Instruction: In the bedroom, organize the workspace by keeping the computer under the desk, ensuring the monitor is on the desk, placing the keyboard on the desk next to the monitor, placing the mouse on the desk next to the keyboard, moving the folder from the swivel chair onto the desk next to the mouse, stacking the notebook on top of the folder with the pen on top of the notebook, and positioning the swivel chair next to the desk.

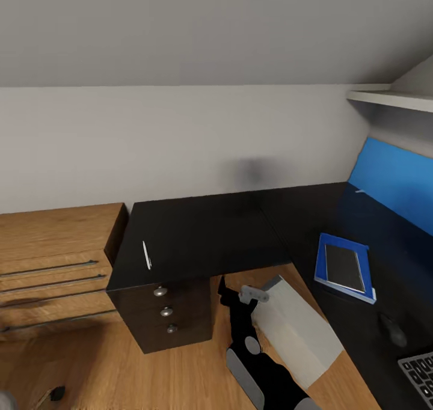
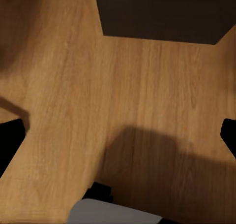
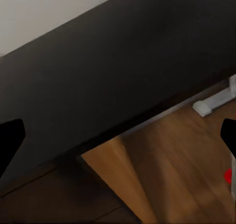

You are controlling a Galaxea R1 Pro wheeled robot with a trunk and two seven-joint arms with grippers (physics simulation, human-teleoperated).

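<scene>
The glossy black L-shaped desk (image 1: 198, 229) fills the middle of the head view. The thin white pen (image 1: 146, 255) lies on its left wing. On the right wing the dark notebook (image 1: 344, 267) rests on the blue folder (image 1: 328, 260), with the black mouse (image 1: 392, 329) and a corner of the keyboard (image 1: 421, 374) nearer me. The silver computer (image 1: 300, 332) lies on the floor in the desk's nook. My right gripper (image 1: 225, 293) (image 3: 118, 145) is open beside the desk's edge (image 3: 108, 76), holding nothing. My left gripper (image 2: 118, 135) hangs open over the floor. The monitor is out of view, and only part of the swivel chair shows at the bottom left.
A light wooden chest of drawers (image 1: 54, 260) stands against the desk's left end. Three drawers with silver knobs (image 1: 160, 291) face me. A blue back panel (image 1: 397, 181) and a white shelf (image 1: 391, 97) are at the right. Wood floor (image 2: 98, 86) lies below.
</scene>
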